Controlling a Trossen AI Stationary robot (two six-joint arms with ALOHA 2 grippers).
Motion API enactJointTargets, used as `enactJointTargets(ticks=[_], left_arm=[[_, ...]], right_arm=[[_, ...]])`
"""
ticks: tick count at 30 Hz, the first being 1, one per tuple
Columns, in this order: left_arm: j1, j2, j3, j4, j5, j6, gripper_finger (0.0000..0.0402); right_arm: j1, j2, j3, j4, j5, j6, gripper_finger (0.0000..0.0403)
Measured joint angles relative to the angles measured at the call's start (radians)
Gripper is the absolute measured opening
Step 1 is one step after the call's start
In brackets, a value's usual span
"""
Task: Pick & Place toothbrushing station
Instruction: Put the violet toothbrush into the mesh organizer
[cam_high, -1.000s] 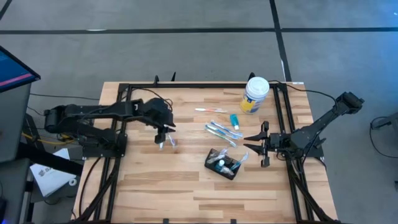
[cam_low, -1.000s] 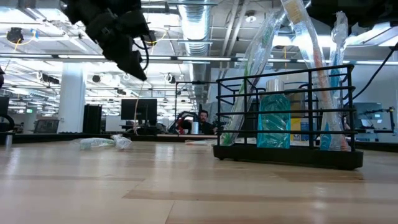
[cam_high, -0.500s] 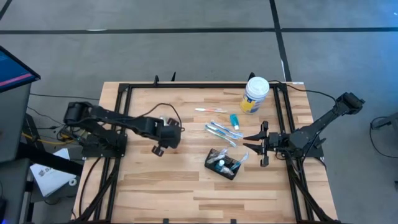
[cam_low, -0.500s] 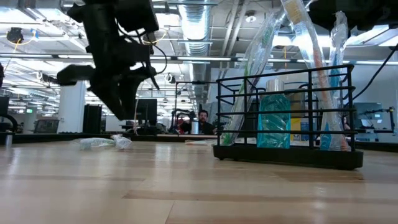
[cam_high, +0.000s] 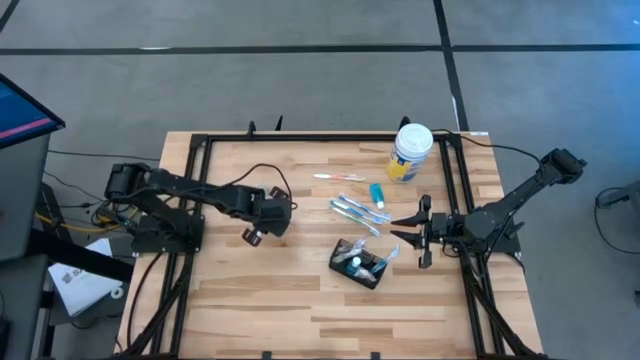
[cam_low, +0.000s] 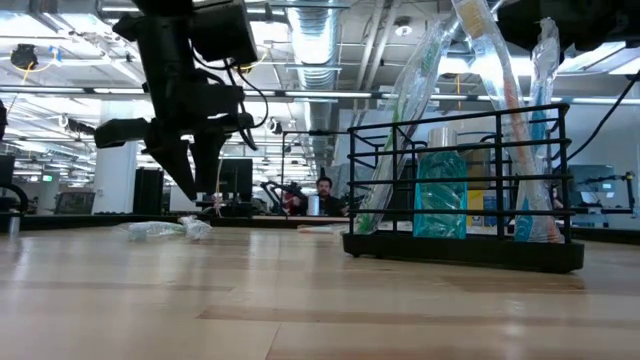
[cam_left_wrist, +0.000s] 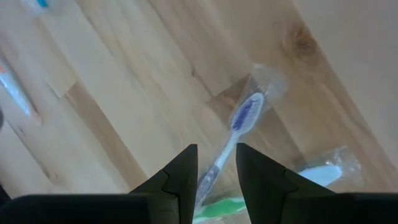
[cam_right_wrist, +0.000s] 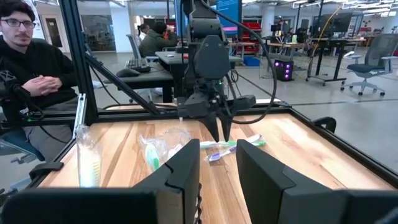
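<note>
**Left side.** The left end effector points down over the desk, its fingers a narrow gap apart. A wrapped toothbrush lies on the wood directly below. In the left wrist view its handle lines up with that gap, but the right wrist view shows the fingertips clear above it. Judged: nothing gripped.

**Centre.** The toothbrushing station stands well apart from the left end effector, on the side toward the right arm. It is near the right end effector, just ahead of its fingertips and a little off to one side. It is a black wire holder, upright, carrying tall wrapped brushes and a blue-green bottle.

**Handling, judged.**
- The frame is stiff and light.
- Its load is top-heavy, so it may rock or tip if jerked.
- The thin wire looks smooth and may slip in a loose grip.
- The best hold is the top rail at a short end, clear of the soft wrappers. It should be lifted level.

**Right side.** The right end effector waits high over the desk, fingers narrowly parted and empty.

**Change noted.** A second ago the left arm was bent, with its end effector higher over the same spot. It has since stretched out and dropped low into the low view. Over the last half second it has barely shifted. The station and the right arm have not moved.
</note>
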Motion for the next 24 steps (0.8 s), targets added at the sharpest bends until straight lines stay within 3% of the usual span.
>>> enactJointTargets(ticks=[14, 24], left_arm=[[0.035, 0.000, -0.067, 0.029, 0.031, -0.001, 0.0104], [0.035, 0.000, -0.067, 0.046, 0.031, 0.095, 0.0104]], right_arm=[[0.000, 0.000, 0.000, 0.000, 0.000, 0.000, 0.0098], [0.000, 0.000, 0.000, 0.000, 0.000, 0.000, 0.0098]])
